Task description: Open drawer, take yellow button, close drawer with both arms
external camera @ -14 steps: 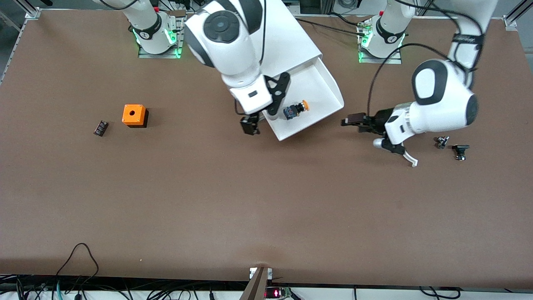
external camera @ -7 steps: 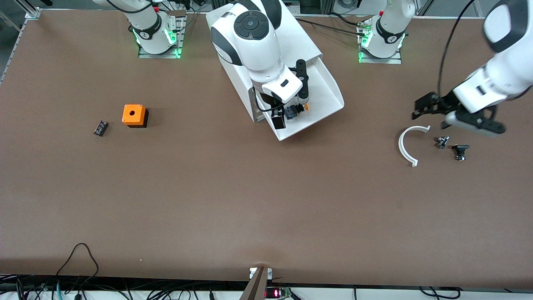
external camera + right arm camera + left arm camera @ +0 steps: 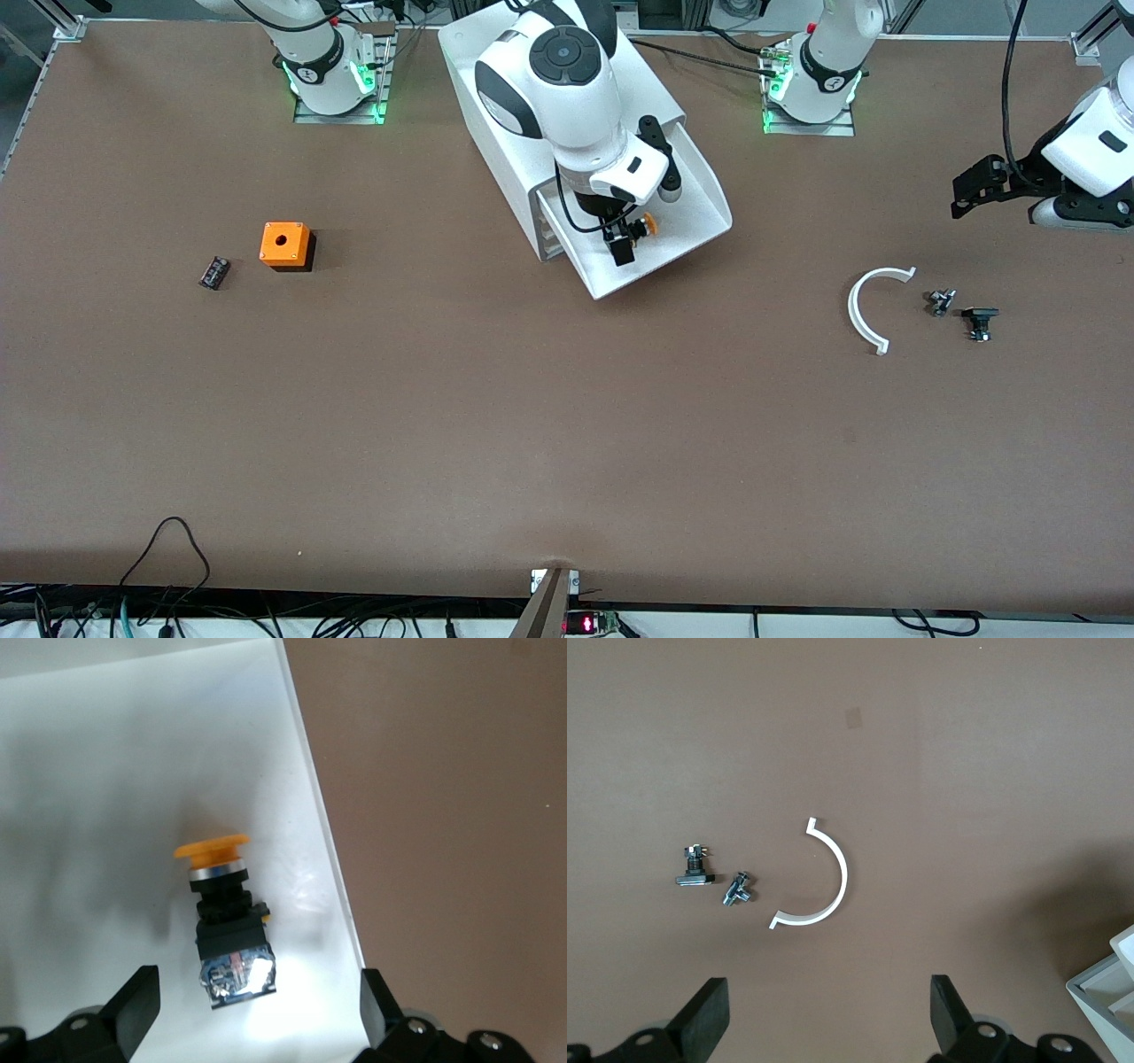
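The top drawer of the white cabinet stands pulled open. The button lies on its side in it, near the drawer's front. In the right wrist view the button shows an orange cap and a black body on the drawer's white floor. My right gripper hangs open just over the button, its fingers apart on either side of it and not touching it. My left gripper is open and empty, up over the table at the left arm's end.
A white arc piece and two small black parts lie under the left gripper's area; they also show in the left wrist view. An orange square box and a small black part lie toward the right arm's end.
My right gripper has moved from beside the drawer's front to over the button in the drawer. My left gripper has drawn away from the drawer toward its end of the table, uncovering the white arc.
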Robot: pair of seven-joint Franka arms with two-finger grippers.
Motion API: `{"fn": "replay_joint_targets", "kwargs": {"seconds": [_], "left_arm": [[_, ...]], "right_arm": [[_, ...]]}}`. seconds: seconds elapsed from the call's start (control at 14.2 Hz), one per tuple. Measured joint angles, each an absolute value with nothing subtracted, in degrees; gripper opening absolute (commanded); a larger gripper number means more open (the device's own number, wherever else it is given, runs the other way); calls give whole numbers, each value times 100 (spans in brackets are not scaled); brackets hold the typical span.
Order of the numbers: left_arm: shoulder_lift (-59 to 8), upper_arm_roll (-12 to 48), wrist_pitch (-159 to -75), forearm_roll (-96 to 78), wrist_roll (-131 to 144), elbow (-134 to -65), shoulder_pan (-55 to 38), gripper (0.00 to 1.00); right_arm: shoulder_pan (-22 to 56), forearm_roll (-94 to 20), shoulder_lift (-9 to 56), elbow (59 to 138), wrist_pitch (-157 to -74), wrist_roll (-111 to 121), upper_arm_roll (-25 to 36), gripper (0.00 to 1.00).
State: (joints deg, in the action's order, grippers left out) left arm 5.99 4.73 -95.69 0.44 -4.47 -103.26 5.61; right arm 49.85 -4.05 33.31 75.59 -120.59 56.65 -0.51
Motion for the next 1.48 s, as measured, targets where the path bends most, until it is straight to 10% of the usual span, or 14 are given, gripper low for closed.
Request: {"fn": "replay_joint_targets", "kwargs": {"seconds": [0.42,0.84,1.48], "left_arm": [[557,468,-9569,44,-390,-10326,561,100],[552,464,-9595,44,-387,-10326,561,100],[436,461,-9579,45,-387,-10353,561,100]], "right_arm": [[5015,-406,3519,7561,-11925,5849,-76,100],[5033,-406,3614,7538,-11904,5860,-143,43],[5130,-405,3455,7420,-11880,5674,-155,19]]}}
